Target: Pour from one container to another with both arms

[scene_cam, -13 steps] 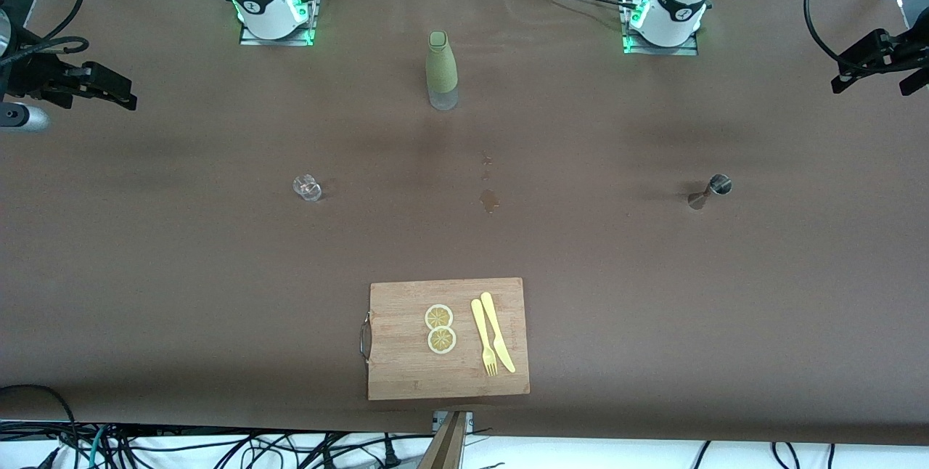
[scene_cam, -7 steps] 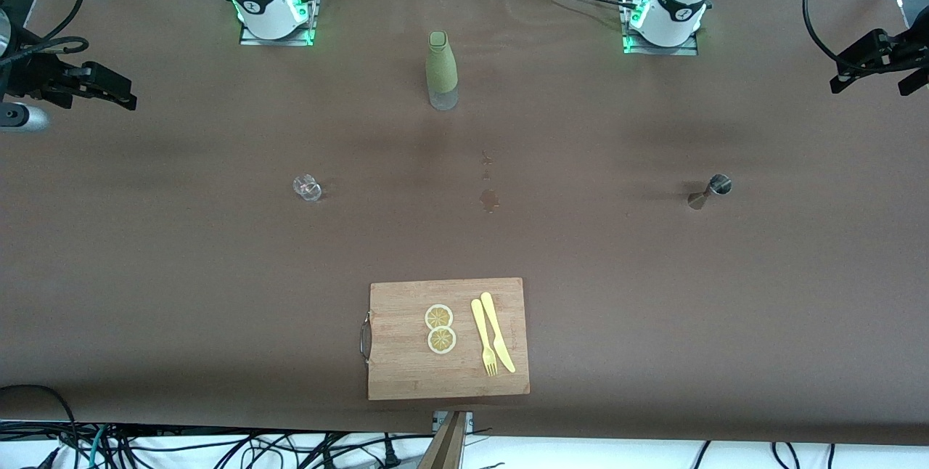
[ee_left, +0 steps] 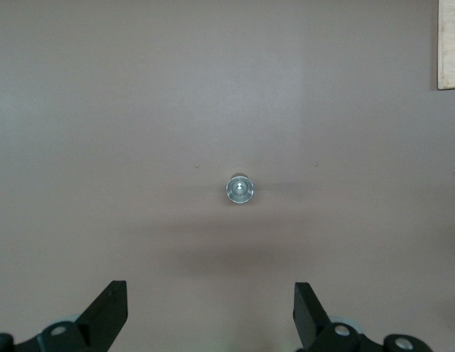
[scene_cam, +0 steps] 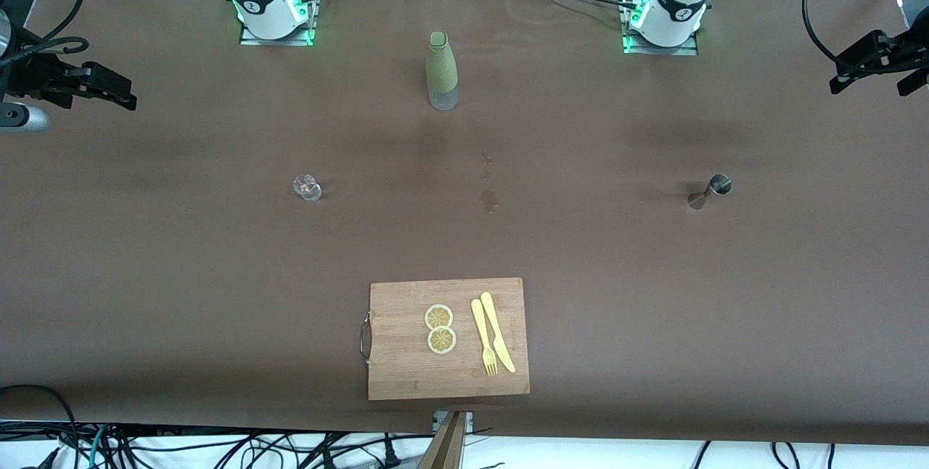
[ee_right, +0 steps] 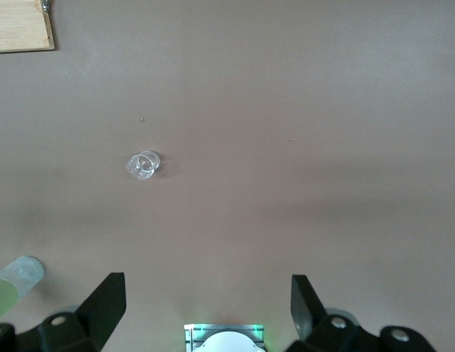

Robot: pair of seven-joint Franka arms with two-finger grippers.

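Jigger (scene_cam: 710, 191) upright under open left gripper (ee_left: 210, 312); right gripper (ee_right: 208, 306) open.

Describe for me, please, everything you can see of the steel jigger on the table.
The jigger is a small, shiny steel measure: two cones joined at a narrow waist. It stands upright on the brown table cover, toward the left arm's end, its round open mouth facing up, as the left wrist view shows. Nothing touches it except the cover. Whether it holds liquid cannot be told.
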